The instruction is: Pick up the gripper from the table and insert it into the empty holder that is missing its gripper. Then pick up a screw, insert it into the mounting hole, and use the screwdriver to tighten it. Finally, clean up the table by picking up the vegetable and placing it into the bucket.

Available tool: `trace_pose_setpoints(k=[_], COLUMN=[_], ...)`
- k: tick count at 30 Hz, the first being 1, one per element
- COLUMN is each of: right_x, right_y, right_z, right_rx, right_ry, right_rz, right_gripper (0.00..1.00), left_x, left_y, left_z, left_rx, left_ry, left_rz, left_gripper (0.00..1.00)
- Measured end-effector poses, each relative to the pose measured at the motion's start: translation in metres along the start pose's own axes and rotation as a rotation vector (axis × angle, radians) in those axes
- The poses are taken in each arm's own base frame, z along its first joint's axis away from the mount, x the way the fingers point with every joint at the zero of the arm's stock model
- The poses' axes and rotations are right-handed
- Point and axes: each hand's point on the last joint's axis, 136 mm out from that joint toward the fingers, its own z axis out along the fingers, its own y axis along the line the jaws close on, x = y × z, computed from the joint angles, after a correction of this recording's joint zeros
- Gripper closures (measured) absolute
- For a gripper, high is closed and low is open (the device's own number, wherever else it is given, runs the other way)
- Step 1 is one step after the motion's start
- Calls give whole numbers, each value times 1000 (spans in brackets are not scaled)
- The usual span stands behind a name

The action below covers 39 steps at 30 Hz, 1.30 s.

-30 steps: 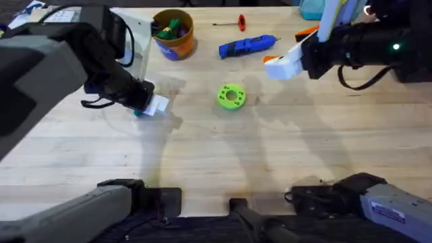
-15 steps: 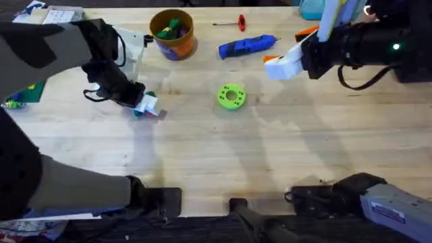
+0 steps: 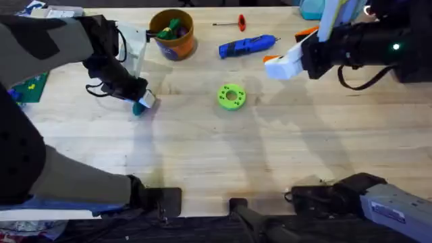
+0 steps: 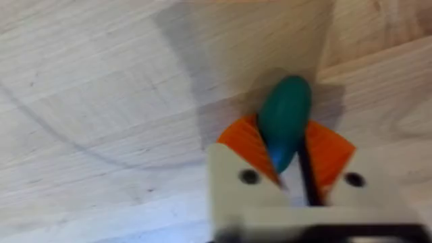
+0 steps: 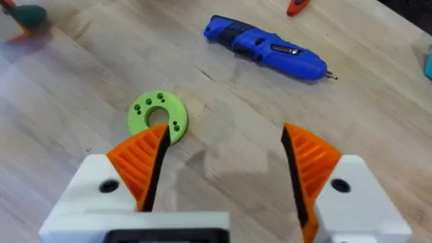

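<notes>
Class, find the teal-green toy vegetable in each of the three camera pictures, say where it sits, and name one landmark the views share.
Overhead: the vegetable lies left of centre, at the left gripper.
Left wrist: the vegetable sits right of centre, between the orange pads, on the wooden table.
Right wrist: the vegetable is at the top left corner, blurred.
Shared landmark: the green ring, seen overhead and from the right wrist.

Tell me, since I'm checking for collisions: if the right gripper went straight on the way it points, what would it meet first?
Probably the bare table. The right gripper is open, with the green ring just off its line; depth is unclear.
</notes>
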Motion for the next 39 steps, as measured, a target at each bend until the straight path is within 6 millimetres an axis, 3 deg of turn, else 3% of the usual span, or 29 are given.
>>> trace_pose_setpoints(k=[1,2,9,12,14,21,23,26,32,39], right_x=[0,0,0,0,0,0,0,0,0,0], right_y=[0,0,0,0,0,0,0,0,0,0], right_z=[0,0,0,0,0,0,0,0,0,0], right_rx=[0,0,0,0,0,0,0,0,0,0], right_ry=[0,0,0,0,0,0,0,-1,-1,-1], right_rz=[0,0,0,0,0,0,0,0,0,0], right_gripper=[13,13,13,13,13,13,13,13,13,13], left_x=[-1,-1,-1,-14,-34,-149,-171,-193,-230,-255], left_y=[0,0,-1,0,4,33,37,36,12,-19], left_z=[0,0,-4,-14,-29,-134,-160,-182,-180,-128], left_rx=[-2,0,27,57,64,-2,-23,-28,32,109], left_ry=[-4,-3,41,46,-7,-449,-562,-672,-761,-697], left_rz=[1,0,-10,-11,-10,-30,-43,-58,-46,-15], left_gripper=[917,969,976,976,976,976,976,976,976,976])
